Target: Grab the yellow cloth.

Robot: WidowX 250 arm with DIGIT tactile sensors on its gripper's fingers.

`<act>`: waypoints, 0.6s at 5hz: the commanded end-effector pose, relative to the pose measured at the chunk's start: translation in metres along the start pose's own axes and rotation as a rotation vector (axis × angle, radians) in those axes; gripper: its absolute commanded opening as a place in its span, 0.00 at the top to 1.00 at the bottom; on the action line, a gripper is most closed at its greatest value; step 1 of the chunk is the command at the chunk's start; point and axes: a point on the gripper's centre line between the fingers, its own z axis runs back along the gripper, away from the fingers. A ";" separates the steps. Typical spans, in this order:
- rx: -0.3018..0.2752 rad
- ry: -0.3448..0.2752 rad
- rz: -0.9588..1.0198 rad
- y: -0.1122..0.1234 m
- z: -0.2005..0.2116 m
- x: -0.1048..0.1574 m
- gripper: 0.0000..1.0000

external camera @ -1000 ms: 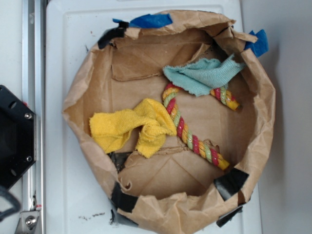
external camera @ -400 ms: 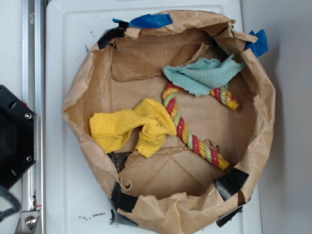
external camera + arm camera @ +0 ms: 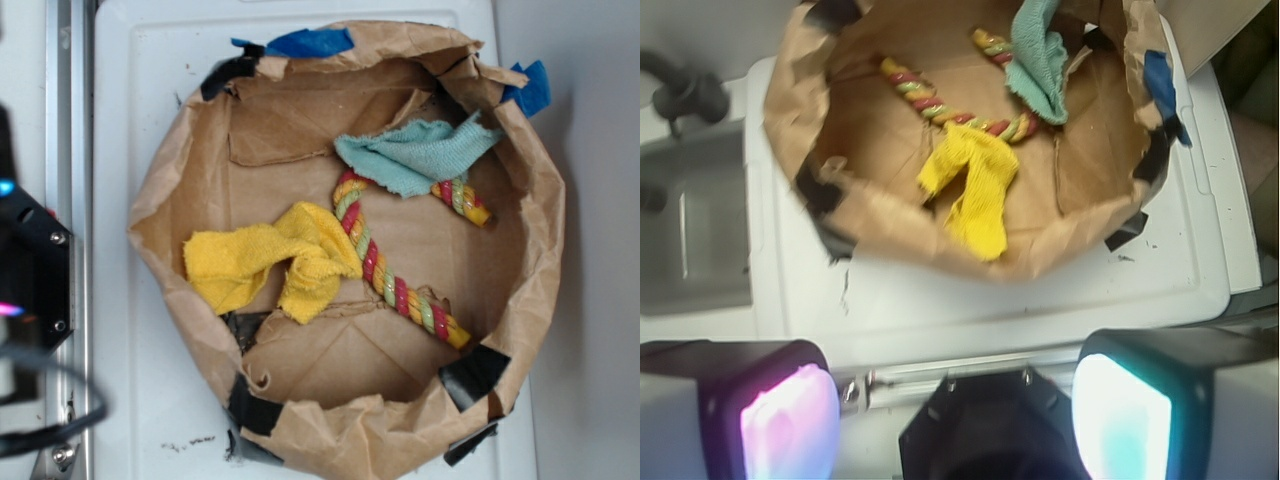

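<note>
The yellow cloth (image 3: 270, 262) lies crumpled on the floor of a shallow brown paper basin (image 3: 165, 190), toward its left side, one corner touching the rope. In the wrist view the yellow cloth (image 3: 980, 185) shows near the basin's (image 3: 940, 235) closest wall. My gripper (image 3: 955, 420) is open, its two lit pads wide apart with nothing between them, well short of the basin and above the black mount. In the exterior view the gripper (image 3: 8, 250) is a dark blur at the left edge, far left of the cloth.
A pale teal cloth (image 3: 415, 155) drapes over a twisted red, yellow and green rope (image 3: 385, 275) in the basin's right half. Black and blue tape (image 3: 310, 42) patch the rim. A black mount (image 3: 30, 290) and metal rail (image 3: 65, 120) sit left.
My gripper and a dark cable have come into the exterior view at the left edge, over the black mount. The cloths and rope have not moved.
</note>
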 end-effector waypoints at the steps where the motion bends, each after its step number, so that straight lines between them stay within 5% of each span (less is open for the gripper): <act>1: -0.055 -0.070 0.054 0.004 -0.016 0.063 0.00; 3: -0.075 -0.065 -0.025 0.000 -0.075 0.088 0.00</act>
